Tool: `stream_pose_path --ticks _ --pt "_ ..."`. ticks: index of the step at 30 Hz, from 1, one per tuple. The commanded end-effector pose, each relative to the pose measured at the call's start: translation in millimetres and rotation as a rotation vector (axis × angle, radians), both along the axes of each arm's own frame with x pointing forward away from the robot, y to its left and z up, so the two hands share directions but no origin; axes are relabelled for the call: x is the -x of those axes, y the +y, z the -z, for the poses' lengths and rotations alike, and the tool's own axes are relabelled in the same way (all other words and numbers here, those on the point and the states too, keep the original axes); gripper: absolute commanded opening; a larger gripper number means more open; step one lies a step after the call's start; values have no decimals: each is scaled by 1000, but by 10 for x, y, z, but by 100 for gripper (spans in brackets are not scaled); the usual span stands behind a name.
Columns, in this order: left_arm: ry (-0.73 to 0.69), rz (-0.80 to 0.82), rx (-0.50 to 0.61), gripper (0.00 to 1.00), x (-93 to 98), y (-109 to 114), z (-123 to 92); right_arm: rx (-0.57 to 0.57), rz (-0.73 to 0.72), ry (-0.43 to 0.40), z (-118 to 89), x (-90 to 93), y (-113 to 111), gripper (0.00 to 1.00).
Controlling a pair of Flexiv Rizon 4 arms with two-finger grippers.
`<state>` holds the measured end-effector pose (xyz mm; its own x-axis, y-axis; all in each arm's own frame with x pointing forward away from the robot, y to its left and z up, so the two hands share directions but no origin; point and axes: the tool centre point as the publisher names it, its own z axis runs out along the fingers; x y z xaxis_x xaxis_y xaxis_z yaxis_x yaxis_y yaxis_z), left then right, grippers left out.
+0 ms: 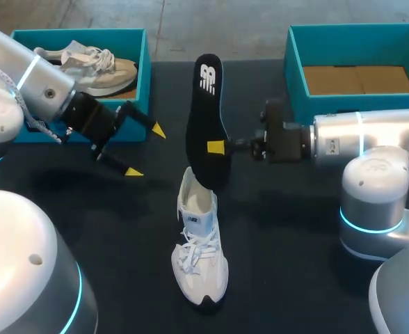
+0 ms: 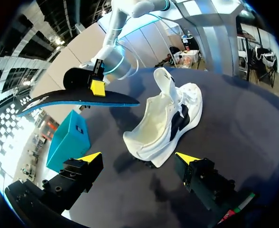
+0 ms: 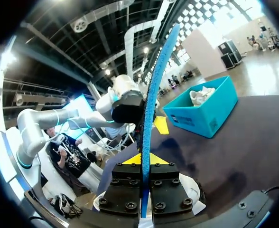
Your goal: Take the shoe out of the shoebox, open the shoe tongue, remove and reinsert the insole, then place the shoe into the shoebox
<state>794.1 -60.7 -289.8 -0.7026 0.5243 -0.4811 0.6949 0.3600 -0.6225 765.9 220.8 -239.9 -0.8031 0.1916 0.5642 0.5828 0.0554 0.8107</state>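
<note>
1. Done: white sneaker (image 1: 199, 243) is out on the tabletop (image 1: 295, 229), tongue open, insole (image 1: 206, 122) removed.
2. Right pincer (image 1: 217, 147) clamped on insole, held over the heel. Left pincer (image 1: 146, 151) apart, empty, near the sneaker.
3. Remaining: reinsert insole, put sneaker in empty shoebox (image 1: 293, 73).

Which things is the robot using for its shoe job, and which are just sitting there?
For the job:
white shoe on the table
insole, held by the right gripper
empty box, probably the shoe's
left gripper, open and holding nothing

Just sitting there:
other box with a beige shoe inside
</note>
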Motion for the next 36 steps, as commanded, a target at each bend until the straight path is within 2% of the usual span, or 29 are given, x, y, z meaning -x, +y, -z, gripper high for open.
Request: stream_pose_path --ticks 1,20,36 --pt "17 12 -12 100 -19 9 52 7 -14 -1 33 -79 93 0" --pt "110 1 -55 100 -77 0 413 9 -65 -82 59 -22 244 0" --pt "144 -13 -83 100 -119 -39 503 12 -105 -108 37 -7 335 0"
